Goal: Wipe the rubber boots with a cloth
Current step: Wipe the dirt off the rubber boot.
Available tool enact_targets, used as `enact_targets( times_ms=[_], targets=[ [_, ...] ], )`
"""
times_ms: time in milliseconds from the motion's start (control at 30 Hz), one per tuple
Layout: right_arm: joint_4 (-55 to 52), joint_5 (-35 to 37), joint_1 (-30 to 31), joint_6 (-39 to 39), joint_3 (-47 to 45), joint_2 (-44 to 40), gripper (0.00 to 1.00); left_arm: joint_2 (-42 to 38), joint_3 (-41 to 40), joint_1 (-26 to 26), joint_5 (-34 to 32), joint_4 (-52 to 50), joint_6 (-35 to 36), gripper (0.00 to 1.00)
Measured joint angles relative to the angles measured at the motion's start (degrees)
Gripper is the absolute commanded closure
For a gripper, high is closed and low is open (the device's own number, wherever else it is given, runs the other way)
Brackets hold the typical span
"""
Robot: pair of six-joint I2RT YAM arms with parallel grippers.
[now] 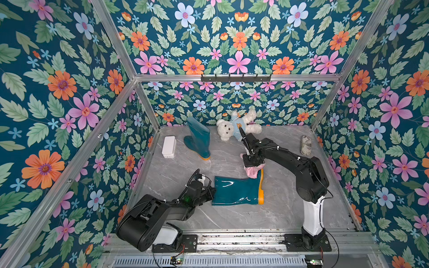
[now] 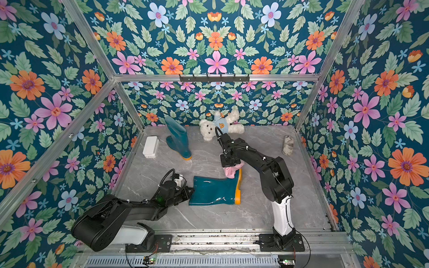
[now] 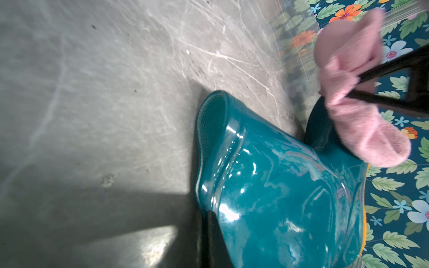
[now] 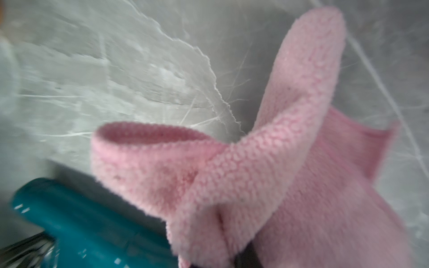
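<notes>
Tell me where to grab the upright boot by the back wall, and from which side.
Pinch the upright boot at its shaft rim, coming down from above. It stands on its sole with the opening facing up, so one finger can go inside the wall and one outside. The glossy, wide shaft would likely slip in a side grasp.

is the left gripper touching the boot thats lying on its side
Touching. In the left wrist view, a black finger of the left gripper sits flush against the open cuff of the lying boot, no gap showing.
</notes>
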Motion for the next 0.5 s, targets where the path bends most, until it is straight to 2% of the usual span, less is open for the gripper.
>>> enact_targets(
  times_ms=[233, 500],
  targets=[
    [0.02, -1.36, 1.2, 0.09, -10.01, -9.11, 1.0, -0.24, 0.79, 0.0, -0.02, -1.57, 0.02, 1.0],
    [4.26, -1.49, 7.96, 2.91, -23.5, -15.5, 1.0, 0.35, 1.66, -0.02, 0.02, -2.12, -0.07, 1.0]
  ],
)
